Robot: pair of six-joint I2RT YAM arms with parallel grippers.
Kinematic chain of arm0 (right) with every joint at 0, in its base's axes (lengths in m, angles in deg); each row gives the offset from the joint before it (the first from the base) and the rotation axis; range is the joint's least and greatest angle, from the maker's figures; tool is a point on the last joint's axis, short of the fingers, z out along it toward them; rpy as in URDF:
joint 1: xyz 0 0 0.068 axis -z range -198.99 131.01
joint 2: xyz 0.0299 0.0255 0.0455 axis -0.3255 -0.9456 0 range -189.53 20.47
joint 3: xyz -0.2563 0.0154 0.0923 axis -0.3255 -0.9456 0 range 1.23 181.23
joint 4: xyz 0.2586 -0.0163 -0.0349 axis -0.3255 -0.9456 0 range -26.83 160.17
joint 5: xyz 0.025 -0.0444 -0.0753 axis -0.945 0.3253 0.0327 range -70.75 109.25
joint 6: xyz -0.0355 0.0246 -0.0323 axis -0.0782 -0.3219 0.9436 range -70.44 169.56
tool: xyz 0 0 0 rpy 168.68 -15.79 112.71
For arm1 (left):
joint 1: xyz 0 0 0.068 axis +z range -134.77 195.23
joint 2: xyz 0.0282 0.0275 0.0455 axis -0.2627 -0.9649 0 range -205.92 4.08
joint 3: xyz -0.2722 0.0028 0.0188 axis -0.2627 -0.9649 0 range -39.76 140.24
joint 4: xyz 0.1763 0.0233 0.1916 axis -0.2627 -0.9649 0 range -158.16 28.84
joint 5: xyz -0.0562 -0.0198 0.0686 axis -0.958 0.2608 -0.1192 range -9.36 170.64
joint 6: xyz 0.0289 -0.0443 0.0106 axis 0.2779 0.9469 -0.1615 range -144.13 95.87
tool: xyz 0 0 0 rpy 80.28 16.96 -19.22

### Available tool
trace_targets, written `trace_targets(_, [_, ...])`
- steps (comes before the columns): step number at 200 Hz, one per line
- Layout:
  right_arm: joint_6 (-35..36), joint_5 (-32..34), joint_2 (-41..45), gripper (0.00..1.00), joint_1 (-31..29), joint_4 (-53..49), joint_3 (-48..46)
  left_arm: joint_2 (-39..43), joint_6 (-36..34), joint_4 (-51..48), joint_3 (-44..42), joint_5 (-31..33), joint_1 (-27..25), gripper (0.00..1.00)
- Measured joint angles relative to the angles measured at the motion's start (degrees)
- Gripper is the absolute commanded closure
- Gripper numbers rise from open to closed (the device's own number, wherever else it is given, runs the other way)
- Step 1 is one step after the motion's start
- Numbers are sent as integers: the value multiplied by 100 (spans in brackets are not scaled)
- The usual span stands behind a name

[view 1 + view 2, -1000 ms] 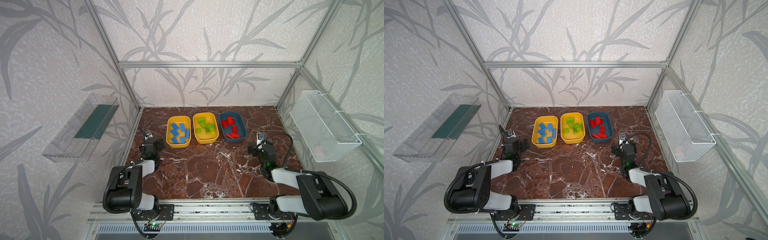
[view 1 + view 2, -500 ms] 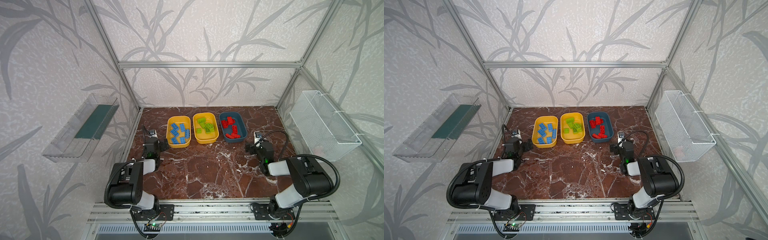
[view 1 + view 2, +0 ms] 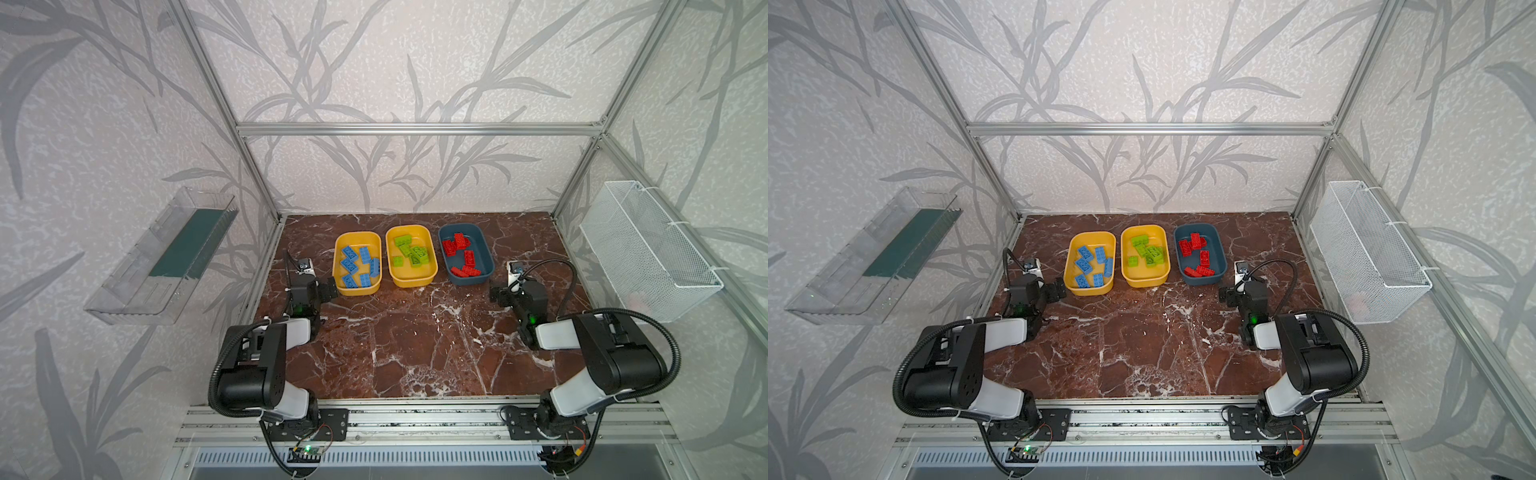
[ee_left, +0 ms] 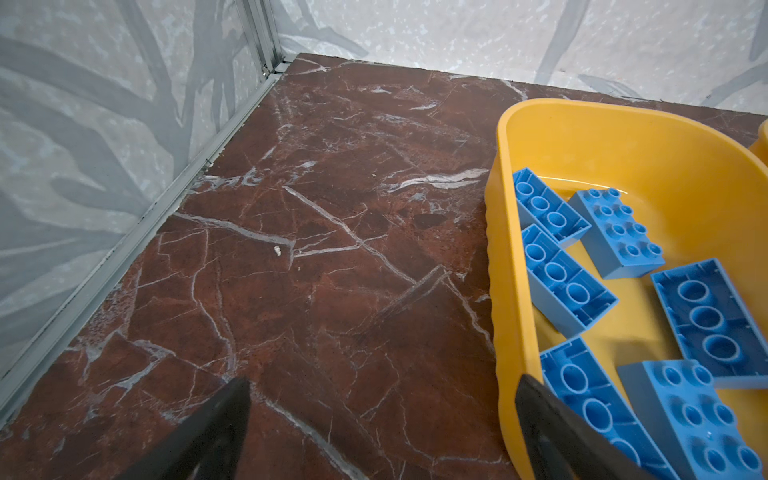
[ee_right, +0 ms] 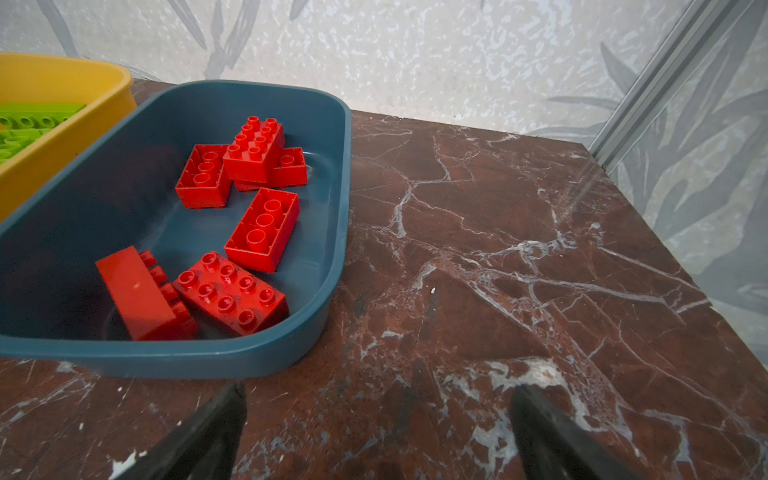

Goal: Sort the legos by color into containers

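Note:
Three containers stand in a row at the back of the marble table in both top views. The left yellow tub [image 3: 358, 290] holds several blue legos [image 3: 356, 266]. Several green legos [image 3: 411, 251] lie in the middle yellow tub [image 3: 413, 283], and several red legos [image 3: 461, 254] in the teal tub [image 3: 473, 281]. My left gripper [image 3: 329, 288] [image 4: 382, 382] is open and empty, low beside the left yellow tub [image 4: 505, 257], with one finger in front of its wall. My right gripper [image 3: 496, 293] [image 5: 378, 390] is open and empty, low over bare marble just right of the teal tub [image 5: 249, 357].
A clear plastic tray [image 3: 166, 257] hangs on the left wall. A white mesh basket [image 3: 648, 245] hangs on the right wall. Aluminium frame posts run along both table sides, and a metal rail [image 3: 415, 419] lies along the front edge.
The right gripper has crept a little toward the teal tub while its elbow drew in and rose. The left arm has shifted slightly toward the yellow tub. Both grippers stay open.

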Motion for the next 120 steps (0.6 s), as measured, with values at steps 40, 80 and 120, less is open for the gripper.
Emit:
trace_targets(40, [0,0,0,1,0,0,0,0,0,35,0,-2,0,1])
trace_targets(80, [0,0,0,1,0,0,0,0,-2,35,0,0,0,1])
trace_targets(120, [0,0,0,1,-2,0,0,0,-2,37,0,-2,0,1])
